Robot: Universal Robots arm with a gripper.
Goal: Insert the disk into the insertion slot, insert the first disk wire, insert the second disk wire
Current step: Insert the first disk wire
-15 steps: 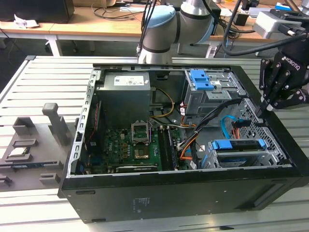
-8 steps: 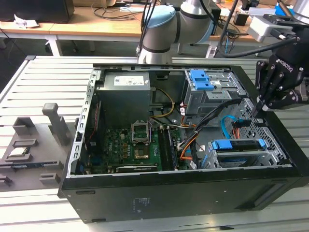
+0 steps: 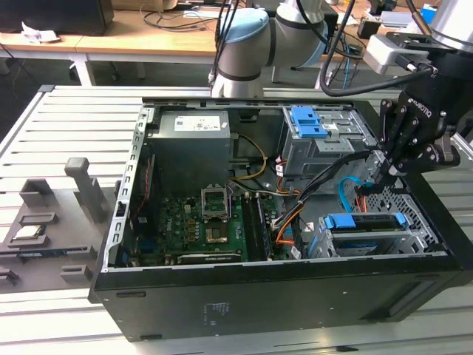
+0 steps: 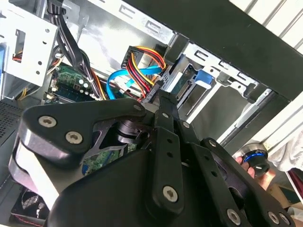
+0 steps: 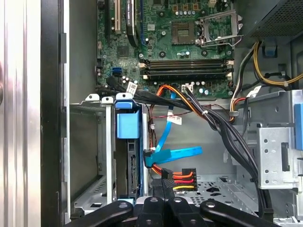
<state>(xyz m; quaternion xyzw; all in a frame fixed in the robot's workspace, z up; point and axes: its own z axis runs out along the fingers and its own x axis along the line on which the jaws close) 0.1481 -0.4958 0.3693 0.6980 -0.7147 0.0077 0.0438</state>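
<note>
Pinching the black plug of the wire bundle, right next to the seated disk.

In the exterior view the gripper (image 3: pixel 386 171) hangs at the exterior view's right over the open computer case (image 3: pixel 222 310), just above the low drive cage (image 3: pixel 417 237) in the lower right of the frame. The disk (image 3: pixel 366 222), with its blue rails, sits in that cage, and the blue cable (image 3: pixel 344 194) curves beside it. In the second wrist view the fingers (image 4: pixel 165 123) are pressed together on the flat plug of the red, orange and yellow wire bundle (image 4: pixel 142 61). In the first wrist view the gripper (image 5: pixel 163 191) holds that plug just beside the disk (image 5: pixel 128 165). The blue cable (image 5: pixel 182 152) ends right at the disk's edge, and the motherboard (image 5: pixel 180 38) lies beyond.
</note>
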